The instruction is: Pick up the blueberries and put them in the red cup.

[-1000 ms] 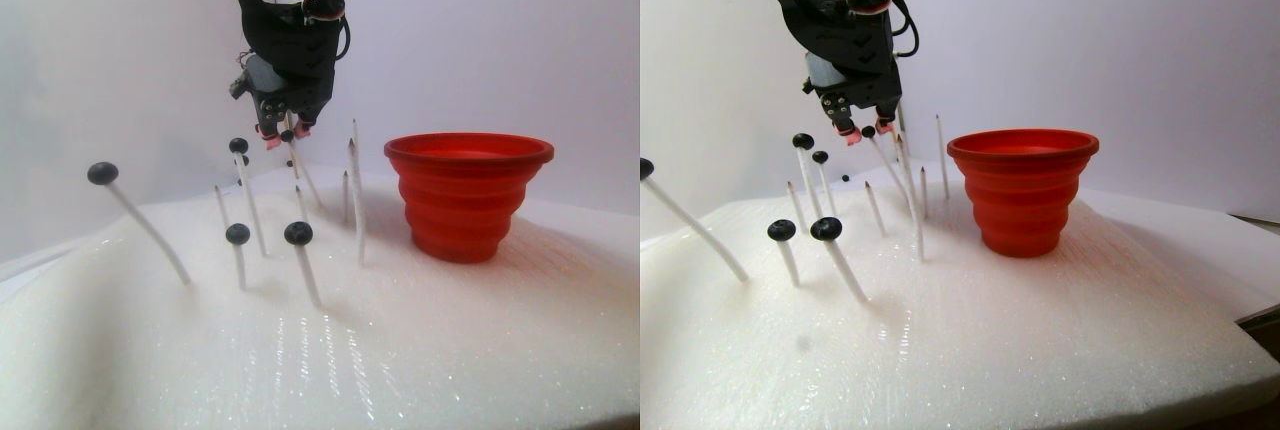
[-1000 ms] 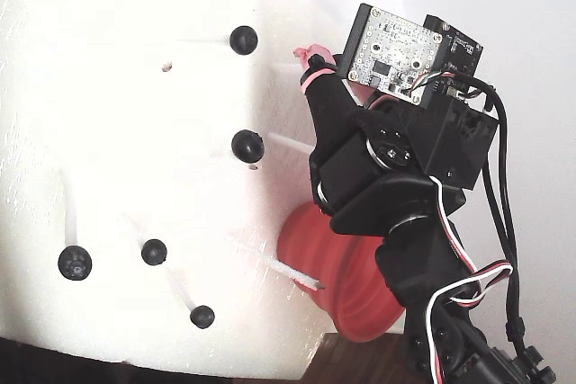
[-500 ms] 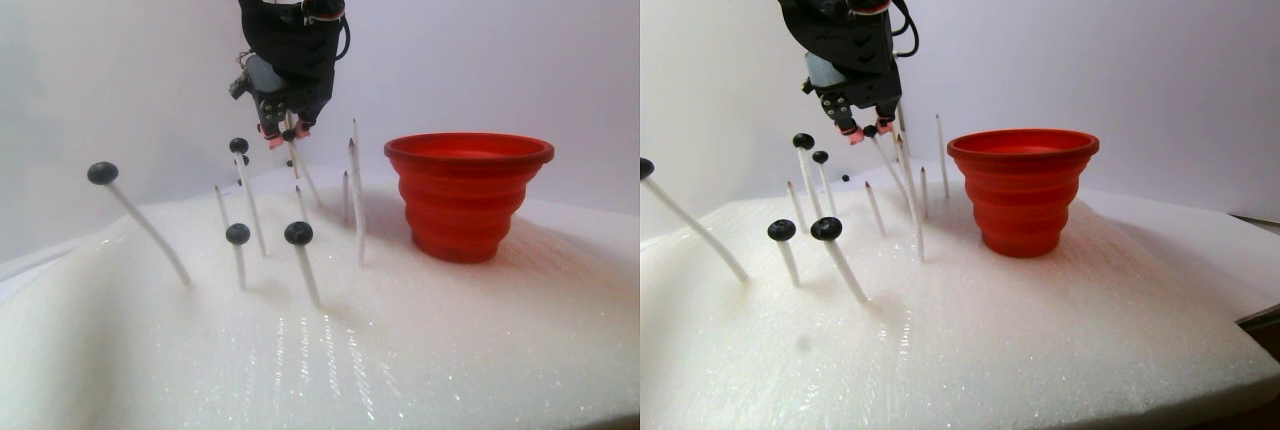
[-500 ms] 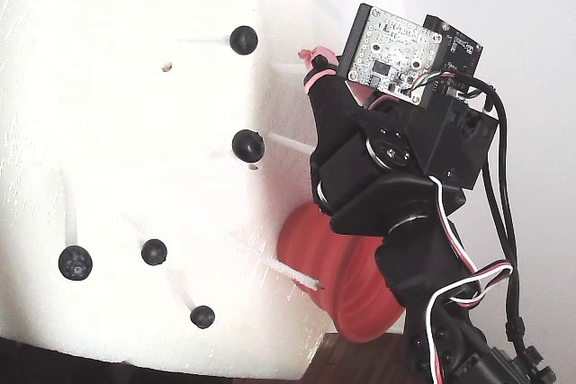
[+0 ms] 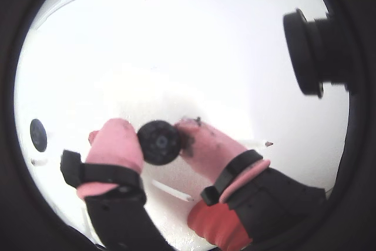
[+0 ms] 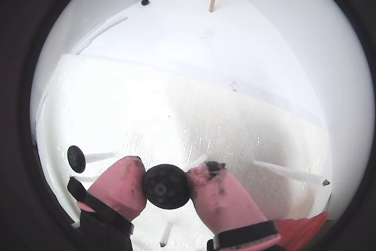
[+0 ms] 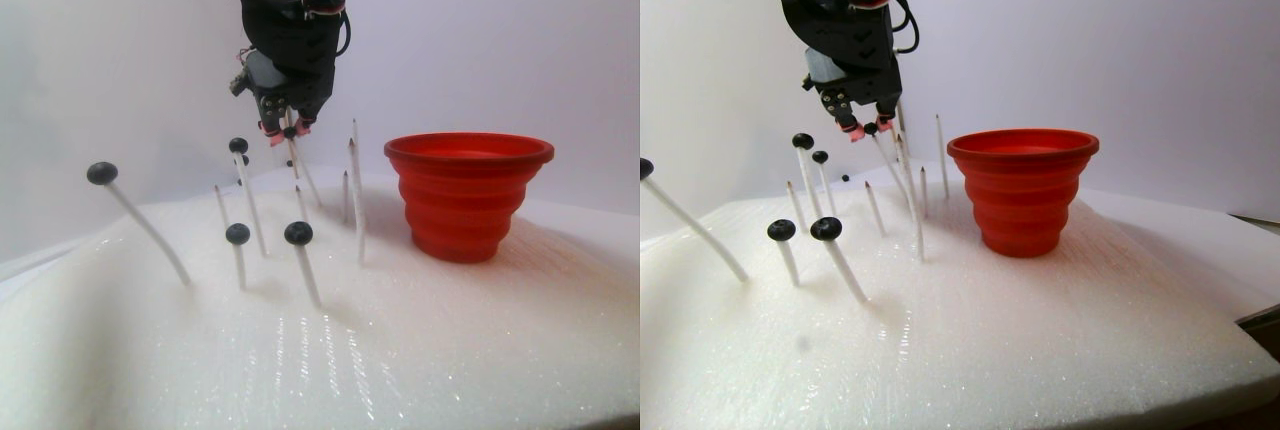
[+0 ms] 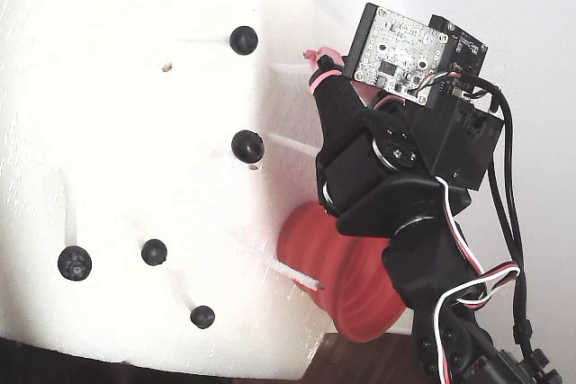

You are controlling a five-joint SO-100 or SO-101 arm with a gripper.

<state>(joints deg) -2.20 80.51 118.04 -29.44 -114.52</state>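
Observation:
My gripper [image 6: 167, 185] is shut on one blueberry [image 6: 166, 187], pinched between the two pink fingertips [image 5: 115, 141]. Both wrist views show it. A bare white stick [image 6: 165, 234] shows just under it. In the stereo pair view the gripper [image 7: 285, 132] hangs above the foam, left of the red cup [image 7: 468, 190] and about level with its rim. Several other blueberries [image 7: 298, 233] sit on white sticks, and they also show in the fixed view as blueberries [image 8: 247, 146]. The red cup [image 8: 346, 281] lies partly under the arm there.
A white foam slab [image 7: 420, 350] carries everything. Thin white sticks [image 7: 355, 190], some with bare tips, stand between the gripper and the cup. The foam's edge [image 8: 180, 368] runs along the bottom of the fixed view.
The gripper has risen slightly, still holding the blueberry. The other berries and the cup have not moved.

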